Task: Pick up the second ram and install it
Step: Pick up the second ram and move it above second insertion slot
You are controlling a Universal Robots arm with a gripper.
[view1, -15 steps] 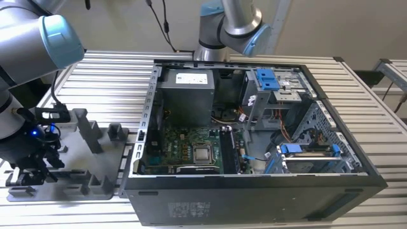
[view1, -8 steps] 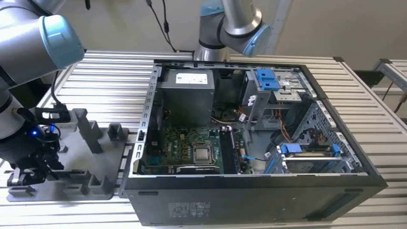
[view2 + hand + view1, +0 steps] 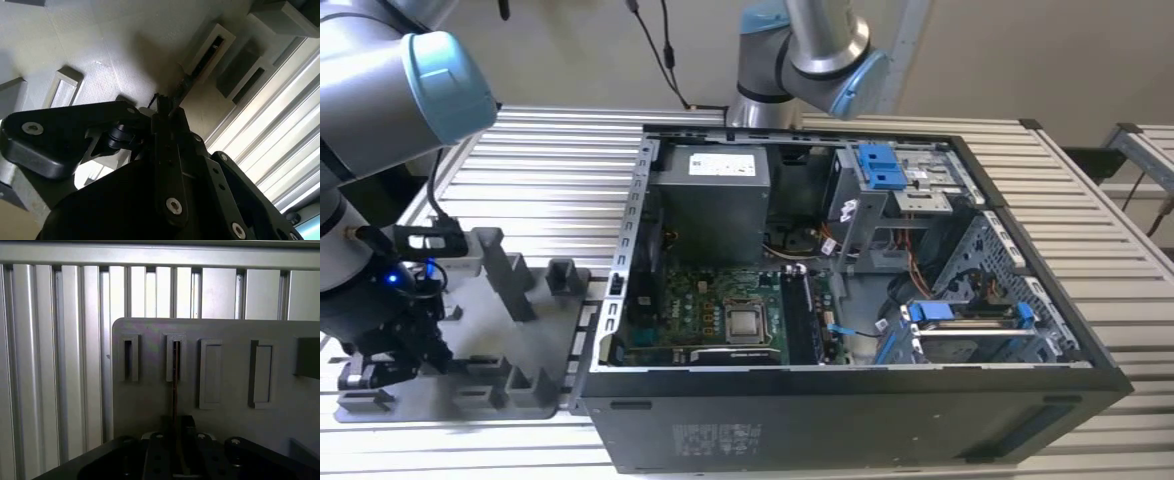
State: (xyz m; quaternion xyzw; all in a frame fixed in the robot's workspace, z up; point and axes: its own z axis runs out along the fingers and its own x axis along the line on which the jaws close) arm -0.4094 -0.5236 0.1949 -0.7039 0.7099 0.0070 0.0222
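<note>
In the first wrist view the gripper (image 3: 176, 429) is pinched narrow on the second ram (image 3: 175, 387), a thin dark strip seen edge-on whose far end meets 1 slot (image 3: 169, 358) of the gray tray (image 3: 150, 402), beside the open computer case (image 3: 854, 425).

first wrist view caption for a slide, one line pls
Pincer closed on the second ram, edge-on at a gray tray slot, over the slatted table.

Open computer case (image 3: 854, 432) beside gray tray (image 3: 550, 335) on slatted table (image 3: 560, 170)
</note>
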